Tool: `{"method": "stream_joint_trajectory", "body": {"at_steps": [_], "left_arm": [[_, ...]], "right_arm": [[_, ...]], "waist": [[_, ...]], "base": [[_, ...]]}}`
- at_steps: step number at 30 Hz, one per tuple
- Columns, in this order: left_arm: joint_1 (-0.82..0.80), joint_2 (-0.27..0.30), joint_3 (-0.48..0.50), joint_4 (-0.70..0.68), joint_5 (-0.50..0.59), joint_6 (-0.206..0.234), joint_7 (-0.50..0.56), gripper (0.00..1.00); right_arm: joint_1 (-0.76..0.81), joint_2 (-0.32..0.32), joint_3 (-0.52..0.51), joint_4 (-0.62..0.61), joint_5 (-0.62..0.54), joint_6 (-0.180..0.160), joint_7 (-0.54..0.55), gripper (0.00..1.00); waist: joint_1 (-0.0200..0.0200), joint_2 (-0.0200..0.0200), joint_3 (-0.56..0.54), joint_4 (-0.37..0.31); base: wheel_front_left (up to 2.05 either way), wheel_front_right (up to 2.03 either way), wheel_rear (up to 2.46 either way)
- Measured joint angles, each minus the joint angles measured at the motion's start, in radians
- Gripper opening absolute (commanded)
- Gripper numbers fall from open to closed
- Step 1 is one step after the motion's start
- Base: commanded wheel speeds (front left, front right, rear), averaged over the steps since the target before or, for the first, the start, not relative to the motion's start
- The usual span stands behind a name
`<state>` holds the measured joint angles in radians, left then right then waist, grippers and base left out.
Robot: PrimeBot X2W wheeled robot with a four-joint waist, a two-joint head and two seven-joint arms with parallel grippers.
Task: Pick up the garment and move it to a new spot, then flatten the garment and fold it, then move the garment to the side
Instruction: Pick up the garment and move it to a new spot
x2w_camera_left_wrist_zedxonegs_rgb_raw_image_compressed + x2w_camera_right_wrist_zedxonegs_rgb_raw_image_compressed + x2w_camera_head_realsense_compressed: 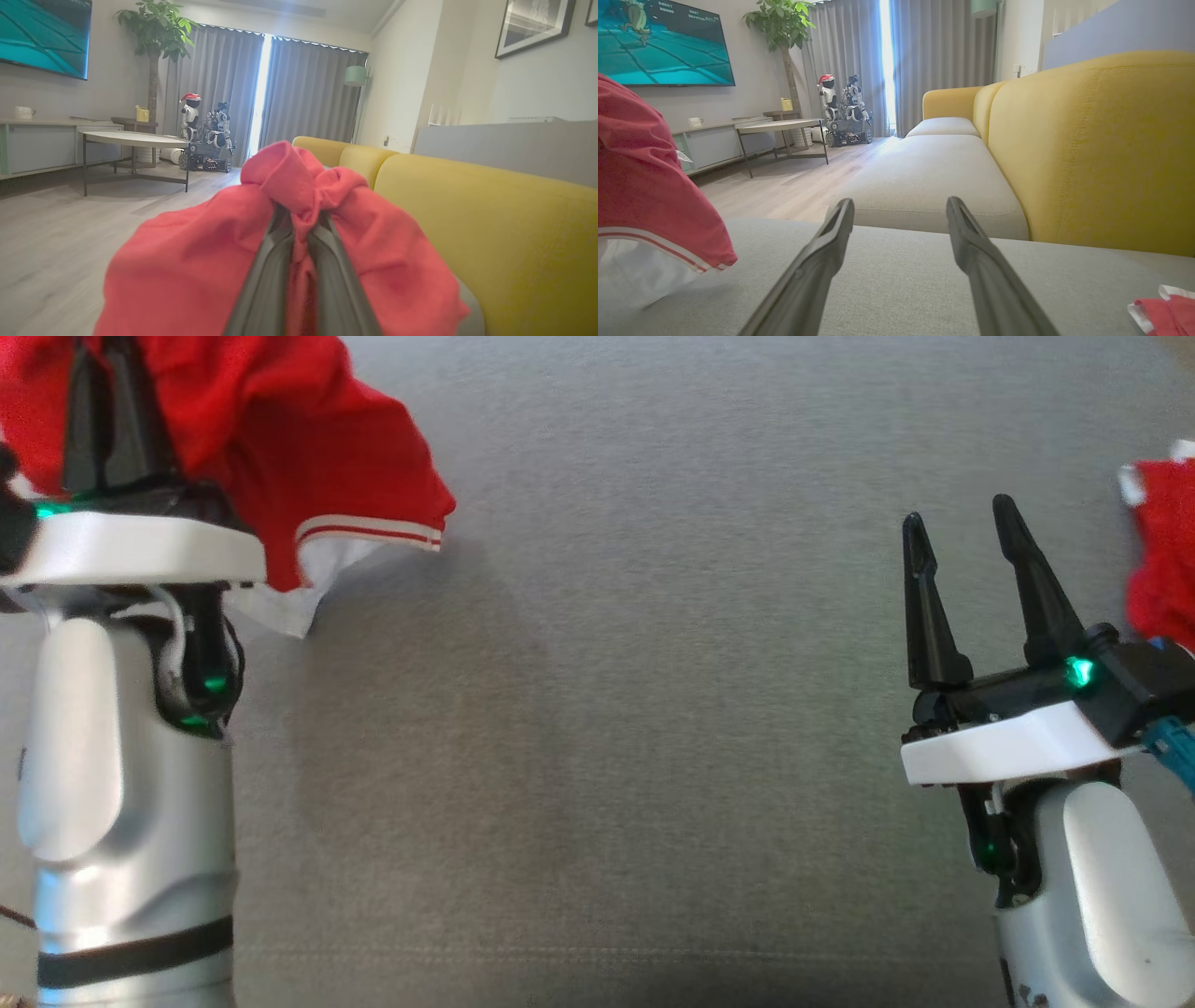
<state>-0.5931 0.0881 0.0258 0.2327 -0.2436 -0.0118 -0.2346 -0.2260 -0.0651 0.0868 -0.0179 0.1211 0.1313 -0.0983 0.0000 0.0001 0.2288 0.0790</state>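
My left gripper point(301, 223) is pinched tight on a bunched fold of the red garment point(299, 448), which hangs lifted over the grey sofa cushion point(653, 728) at my left, its white-striped hem drooping. My right gripper point(959, 513) has its 2 fingers wide apart and holds nothing, low over the cushion, near another red scrap point(1162, 551) of cloth.

The garment point(280, 439) is soft matt cloth, the cushion point(653, 709) rough grey woven fabric.

red garment point(187, 270), pinched in L jaws
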Motion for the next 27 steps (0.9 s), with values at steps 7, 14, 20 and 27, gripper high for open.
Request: {"method": "stream_joint_trajectory", "body": {"at_steps": [7, 14, 20, 27], "left_arm": [[0.016, 0.039, -0.092, -0.053, 0.140, 0.035, 0.044, 0.00], [0.015, 0.027, -0.351, -0.020, 0.327, -0.002, 0.085, 0.00], [0.017, -0.032, -0.549, 0.143, 0.401, -0.014, 0.091, 0.00], [0.015, -0.039, -0.722, 0.267, 0.302, 0.024, 0.055, 1.00]], "right_arm": [[-0.001, 0.006, 0.001, 0.009, 0.026, 0.000, -0.022, 1.00], [-0.001, 0.006, 0.019, 0.021, 0.059, 0.000, -0.045, 1.00], [-0.012, 0.009, 0.042, 0.028, 0.092, 0.000, -0.065, 1.00], [-0.016, 0.010, 0.068, 0.051, 0.126, 0.000, -0.083, 1.00]], "waist": [[0.0000, 0.0000, -0.008, -0.074], [0.0000, 0.0000, 0.000, -0.168], [0.0000, 0.0000, 0.016, -0.257], [0.0000, 0.0000, 0.039, -0.355]], "base": [[0.00, 0.00, 0.00], [0.00, 0.00, 0.00], [0.00, 0.00, 0.00], [0.00, 0.00, 0.00]]}}
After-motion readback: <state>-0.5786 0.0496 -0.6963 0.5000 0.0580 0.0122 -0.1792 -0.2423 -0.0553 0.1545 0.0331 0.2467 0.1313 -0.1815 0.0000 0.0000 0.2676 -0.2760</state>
